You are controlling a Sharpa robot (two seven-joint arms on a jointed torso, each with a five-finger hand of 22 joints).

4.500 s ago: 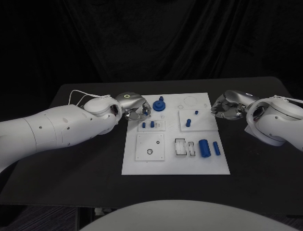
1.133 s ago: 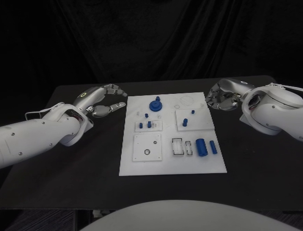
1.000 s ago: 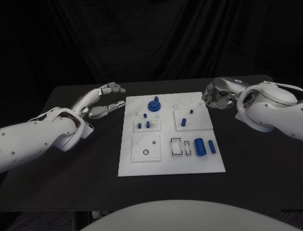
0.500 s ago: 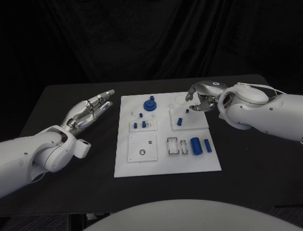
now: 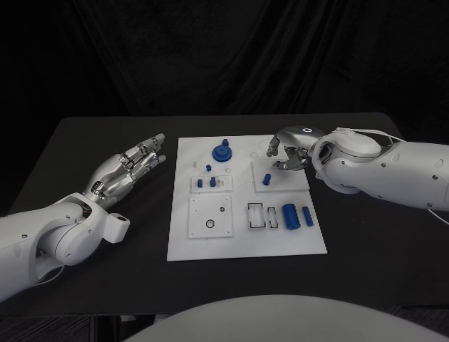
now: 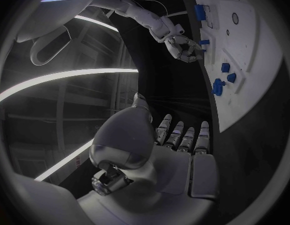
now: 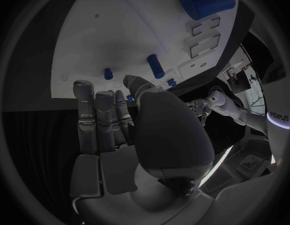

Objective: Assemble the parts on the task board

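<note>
Black table (image 5: pixel 101 142), black curtain (image 5: pixel 224 57) behind. The white board (image 5: pixel 240 246) lies mid-table, blue parts (image 5: pixel 289 216) on it. Left robot hand (image 5: pixel 127 167) flat, fingers spread, beside the board; right robot hand (image 5: pixel 289 151) over the board's far edge, fingers loosely curled, holding nothing.

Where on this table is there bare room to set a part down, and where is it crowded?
Free: the black table between the task board and its right edge, and the front strip below the board. Crowded: the board's far half, where the right hand hovers over blue parts; the left hand lies along the board's left edge.
</note>
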